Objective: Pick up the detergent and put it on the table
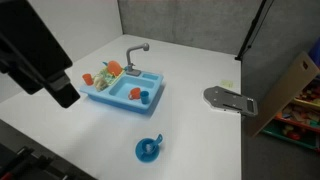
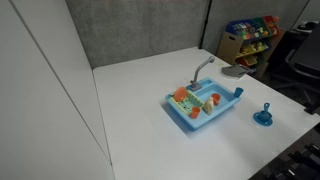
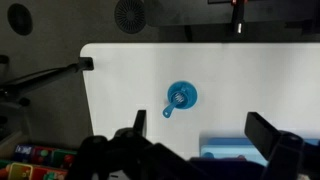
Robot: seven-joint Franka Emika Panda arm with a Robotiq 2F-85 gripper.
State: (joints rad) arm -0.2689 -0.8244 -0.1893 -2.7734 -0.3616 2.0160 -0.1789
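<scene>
The blue toy sink (image 1: 122, 92) with a grey tap stands on the white table (image 1: 200, 135), and it also shows in an exterior view (image 2: 205, 108). Orange pieces (image 1: 110, 70) lie at its left end. A tiny pale lump (image 1: 88, 77) beside them may be the detergent, but it is too small to be sure. My gripper (image 3: 203, 135) is open and empty, high above the table. In the wrist view the sink's corner (image 3: 235, 150) shows behind the fingers. The dark arm (image 1: 45, 60) shows at the upper left.
A blue round cup-like thing (image 1: 149, 150) stands on the table near the front edge and shows in the other views too (image 2: 264, 117) (image 3: 181, 97). A grey flat object (image 1: 230, 100) lies at the table's right edge. Grey partition walls stand behind.
</scene>
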